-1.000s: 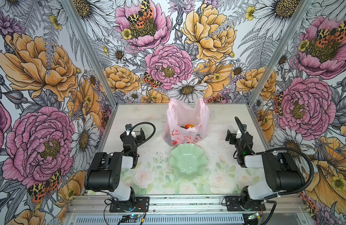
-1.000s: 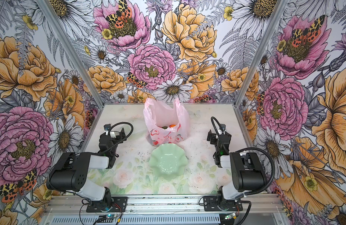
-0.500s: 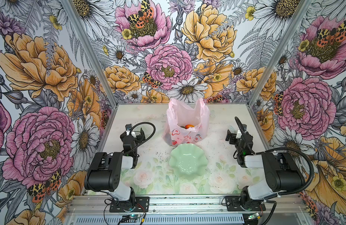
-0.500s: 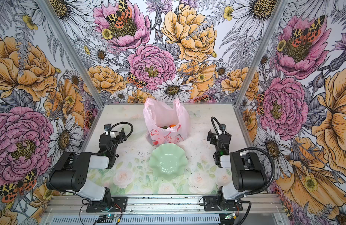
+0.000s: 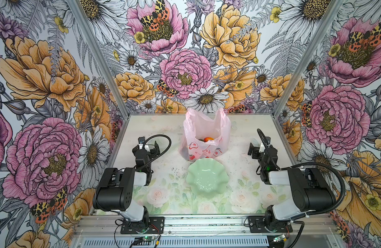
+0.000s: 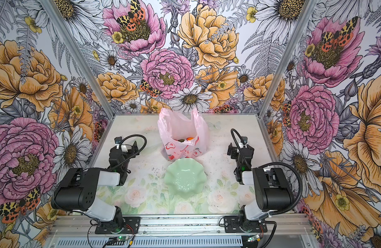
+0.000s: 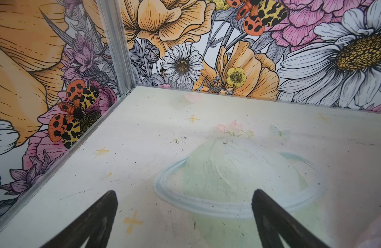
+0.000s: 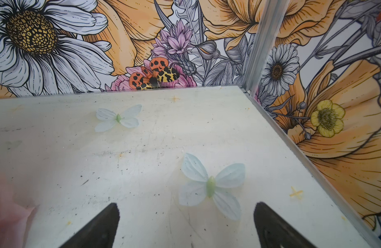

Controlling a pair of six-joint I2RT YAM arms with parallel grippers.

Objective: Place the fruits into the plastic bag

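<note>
Nothing has moved — left end effector (image 7: 184, 191) and right end effector (image 8: 186, 204) stay spread wide, holding nothing.

This is a staged robot test cell in a lab. Tall wall panels printed with oversized peonies, daisies and moths (image 5: 185, 70), joined by bare aluminium corner posts (image 5: 94, 49), box in a pale counter with faded printed roses (image 5: 163, 171). A black-and-white left robot arm (image 5: 118, 191) and a matching right robot arm (image 5: 305, 189) are bolted to a slotted aluminium rail (image 5: 206, 224) with exposed wiring.
</note>
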